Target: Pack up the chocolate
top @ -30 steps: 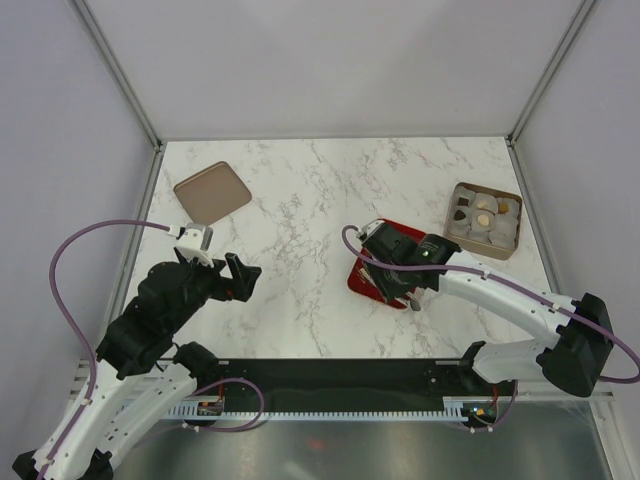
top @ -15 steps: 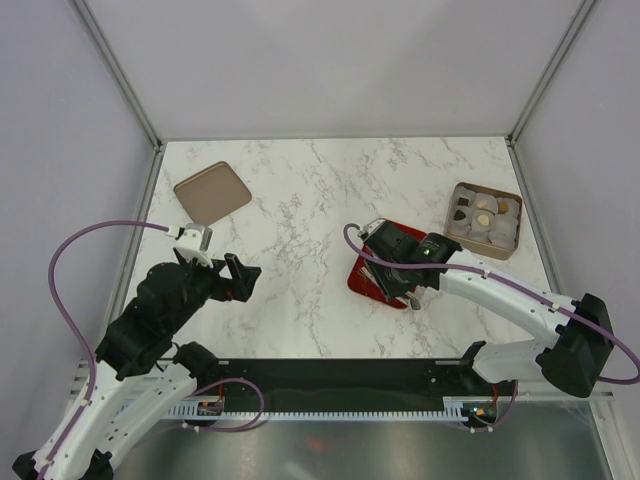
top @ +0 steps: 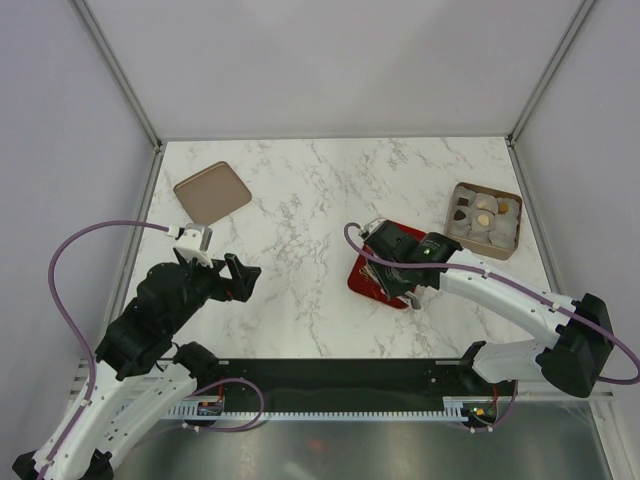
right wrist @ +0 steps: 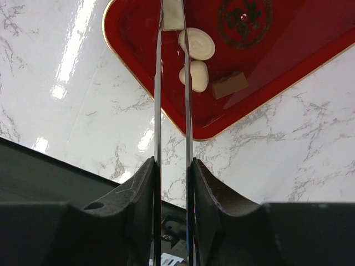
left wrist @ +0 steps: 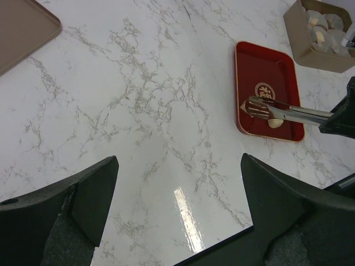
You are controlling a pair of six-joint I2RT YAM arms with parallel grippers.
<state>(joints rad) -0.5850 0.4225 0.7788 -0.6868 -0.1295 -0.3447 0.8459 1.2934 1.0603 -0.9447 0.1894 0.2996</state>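
On the red tray [right wrist: 288, 50] [top: 358, 277] lie pieces of chocolate: a round cream one [right wrist: 197, 43], a heart-like cream one [right wrist: 195, 75] and a tan rectangular one [right wrist: 229, 84]. My right gripper [right wrist: 172, 166] [top: 398, 270] is shut on metal tongs [right wrist: 157, 100] [left wrist: 288, 112]. The tong tips sit on either side of a cream rectangular chocolate [right wrist: 173, 14] at the tray's near end. My left gripper [left wrist: 178, 160] [top: 240, 275] hangs open over bare marble at the near left, holding nothing.
A tan box [top: 484, 220] [left wrist: 321, 33] with paper cups and a few sweets stands at the right. A flat tan lid [top: 212, 192] [left wrist: 19, 30] lies at the back left. Grey walls enclose the marble table [top: 300, 240].
The right gripper has shifted very slightly over the red tray. The left arm has not moved.
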